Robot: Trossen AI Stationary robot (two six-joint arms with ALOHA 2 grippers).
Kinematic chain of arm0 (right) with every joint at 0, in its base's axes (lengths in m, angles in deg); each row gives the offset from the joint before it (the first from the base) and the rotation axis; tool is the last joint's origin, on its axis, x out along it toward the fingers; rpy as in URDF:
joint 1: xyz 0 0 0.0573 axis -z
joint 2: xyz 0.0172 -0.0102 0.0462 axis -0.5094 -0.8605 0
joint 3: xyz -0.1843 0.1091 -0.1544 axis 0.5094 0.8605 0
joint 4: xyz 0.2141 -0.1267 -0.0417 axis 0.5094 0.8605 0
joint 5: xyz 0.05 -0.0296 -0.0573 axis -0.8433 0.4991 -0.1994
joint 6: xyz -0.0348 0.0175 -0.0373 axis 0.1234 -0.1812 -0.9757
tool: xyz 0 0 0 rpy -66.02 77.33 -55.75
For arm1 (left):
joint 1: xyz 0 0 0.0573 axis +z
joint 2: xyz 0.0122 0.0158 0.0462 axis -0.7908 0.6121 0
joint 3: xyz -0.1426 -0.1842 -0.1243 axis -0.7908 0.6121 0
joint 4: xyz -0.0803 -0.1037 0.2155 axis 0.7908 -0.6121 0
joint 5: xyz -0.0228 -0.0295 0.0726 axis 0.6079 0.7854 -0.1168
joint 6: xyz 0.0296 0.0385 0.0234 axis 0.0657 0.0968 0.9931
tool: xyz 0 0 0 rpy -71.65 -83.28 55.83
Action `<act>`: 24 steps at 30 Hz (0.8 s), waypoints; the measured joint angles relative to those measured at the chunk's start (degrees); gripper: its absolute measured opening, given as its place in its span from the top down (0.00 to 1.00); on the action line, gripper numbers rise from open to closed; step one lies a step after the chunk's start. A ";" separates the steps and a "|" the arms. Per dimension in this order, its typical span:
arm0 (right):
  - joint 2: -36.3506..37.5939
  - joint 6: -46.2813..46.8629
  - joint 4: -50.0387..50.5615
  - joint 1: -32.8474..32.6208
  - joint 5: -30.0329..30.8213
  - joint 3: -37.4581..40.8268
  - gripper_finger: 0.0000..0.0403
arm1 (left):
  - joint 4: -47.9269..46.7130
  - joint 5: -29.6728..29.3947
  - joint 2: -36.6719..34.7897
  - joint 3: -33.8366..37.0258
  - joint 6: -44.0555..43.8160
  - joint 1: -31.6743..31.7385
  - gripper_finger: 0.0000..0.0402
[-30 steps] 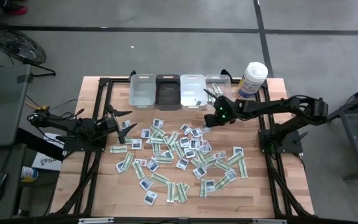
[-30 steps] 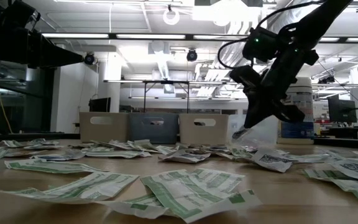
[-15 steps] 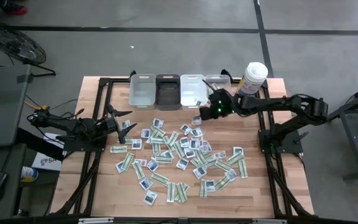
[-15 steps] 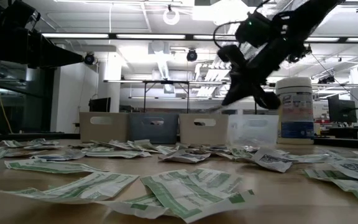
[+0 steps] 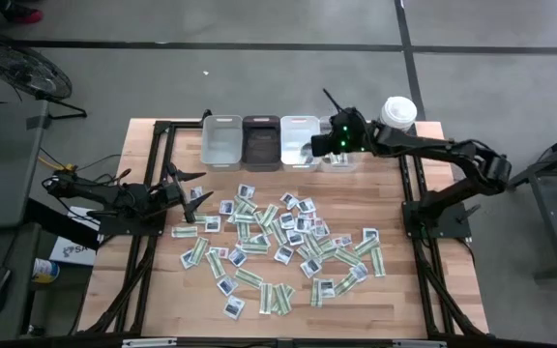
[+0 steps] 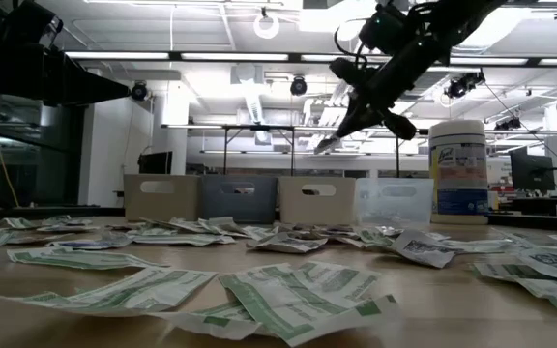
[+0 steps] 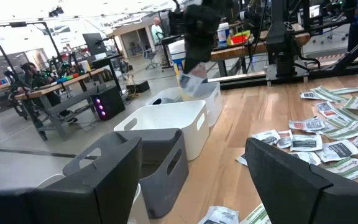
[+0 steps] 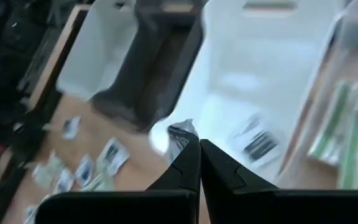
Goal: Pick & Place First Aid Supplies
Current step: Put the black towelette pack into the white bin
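Observation:
Many first aid supplies [image 5: 278,242], green-and-white strips and squarish white packets, lie flat on the wooden table. My right gripper [image 5: 313,149] hangs over the third bin, a white one [image 5: 300,142], in a row of several at the far edge. It is shut on one small white packet with dark marks [image 8: 181,135], which also shows in the low view [image 6: 325,145]. My left gripper [image 5: 197,190] waits open at the table's left side, level, touching nothing. My right gripper pinches one edge of the packet [image 8: 188,142] between its two fingertips [image 8: 191,163]. The fingers slant down from the table's right toward its left. The rest of the packet sticks out past the tips and hangs clear above the white bin.
Left of the white bin stand a dark bin [image 5: 261,141] and a pale bin [image 5: 222,141]. On its right a clear bin [image 8: 352,124] holds green strips. A tall white canister [image 5: 395,116] stands at the far right. One packet [image 8: 258,144] lies in the white bin.
My right gripper has risen from just above the table by the pile and swung toward the far edge, carrying the packet up and over the white bin. It has also tipped to a flatter slant. It stays shut.

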 joint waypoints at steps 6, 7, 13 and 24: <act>-3.85 -1.67 -0.32 3.90 0.96 -1.79 1.00 | 0.01 0.00 0.00 -0.02 0.00 0.00 0.30; -4.91 -1.95 -0.39 4.50 0.90 -2.42 1.00 | -0.01 -0.01 0.02 -0.02 0.00 -0.01 0.30; -11.54 -4.62 -0.94 6.99 -2.15 -6.93 1.00 | 0.01 0.00 0.02 0.00 0.00 0.00 0.30; -16.62 -6.51 -0.33 8.59 -4.78 -8.82 1.00 | 0.01 0.00 0.01 -0.01 0.00 0.00 0.30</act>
